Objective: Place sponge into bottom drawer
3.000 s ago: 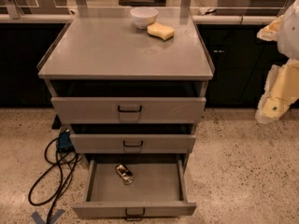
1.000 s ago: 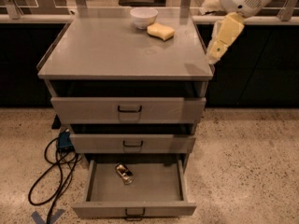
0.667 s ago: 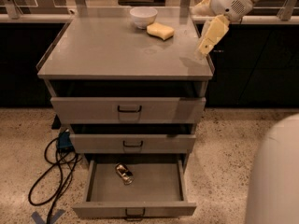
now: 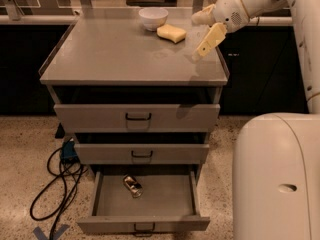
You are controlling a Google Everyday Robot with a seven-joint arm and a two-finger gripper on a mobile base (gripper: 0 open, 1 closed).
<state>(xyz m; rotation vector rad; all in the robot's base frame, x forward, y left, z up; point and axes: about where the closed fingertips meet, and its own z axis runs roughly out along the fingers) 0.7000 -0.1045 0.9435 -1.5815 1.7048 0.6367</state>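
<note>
The pale-yellow sponge (image 4: 171,33) lies at the back of the grey cabinet's top, just right of a white bowl (image 4: 153,18). My gripper (image 4: 195,38) hovers over the top's right rear part, a little right of the sponge and not touching it. It is open, with one yellowish finger (image 4: 208,40) slanting down-left and nothing between the fingers. The bottom drawer (image 4: 160,200) is pulled out wide, and a small crumpled metallic object (image 4: 132,185) lies inside it.
The top drawer (image 4: 137,117) and middle drawer (image 4: 142,154) stand slightly ajar. Dark cables (image 4: 52,190) and a blue device (image 4: 67,151) lie on the floor at the left. My white body (image 4: 275,179) fills the lower right. A dark counter runs behind the cabinet.
The arm has swung in from the right and leftward over the cabinet top, bringing the gripper closer to the sponge. My white body has entered the lower right.
</note>
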